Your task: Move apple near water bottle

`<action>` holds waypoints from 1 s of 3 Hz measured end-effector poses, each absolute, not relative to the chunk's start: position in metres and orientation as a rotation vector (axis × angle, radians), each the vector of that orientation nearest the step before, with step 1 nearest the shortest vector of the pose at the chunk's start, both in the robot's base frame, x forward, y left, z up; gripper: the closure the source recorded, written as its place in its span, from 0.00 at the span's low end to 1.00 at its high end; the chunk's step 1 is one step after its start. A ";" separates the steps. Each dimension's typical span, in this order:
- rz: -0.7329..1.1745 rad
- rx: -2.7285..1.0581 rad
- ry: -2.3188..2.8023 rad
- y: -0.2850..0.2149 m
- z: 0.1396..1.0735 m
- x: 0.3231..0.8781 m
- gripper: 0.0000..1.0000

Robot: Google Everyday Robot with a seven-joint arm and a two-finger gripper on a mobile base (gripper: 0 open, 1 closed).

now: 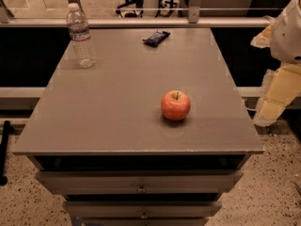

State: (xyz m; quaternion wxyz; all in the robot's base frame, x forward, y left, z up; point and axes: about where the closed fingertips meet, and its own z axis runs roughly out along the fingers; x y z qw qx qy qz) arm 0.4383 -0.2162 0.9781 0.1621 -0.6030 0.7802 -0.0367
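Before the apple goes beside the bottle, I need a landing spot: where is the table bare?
Bare: the back strip between bottle and wrapper, and the whole middle and front left of the table. Only the apple takes the front right. The gripper hangs beyond the table's right edge. Nothing is crowded.

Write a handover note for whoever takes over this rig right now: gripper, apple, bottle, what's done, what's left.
Gripper: at the view's right edge, beyond the table's right side, away from the apple.
Apple: on the table, front right, stem up.
Water bottle: upright at the far left corner.
Done: nothing yet; apple and bottle are far apart.
Left: grasp the apple, set it beside the bottle, release.
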 end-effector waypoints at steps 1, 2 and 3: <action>-0.105 -1.721 2.227 -0.216 0.978 0.438 0.00; -0.089 -1.705 2.222 -0.217 0.975 0.440 0.00; 0.060 -1.647 2.211 -0.210 0.944 0.458 0.00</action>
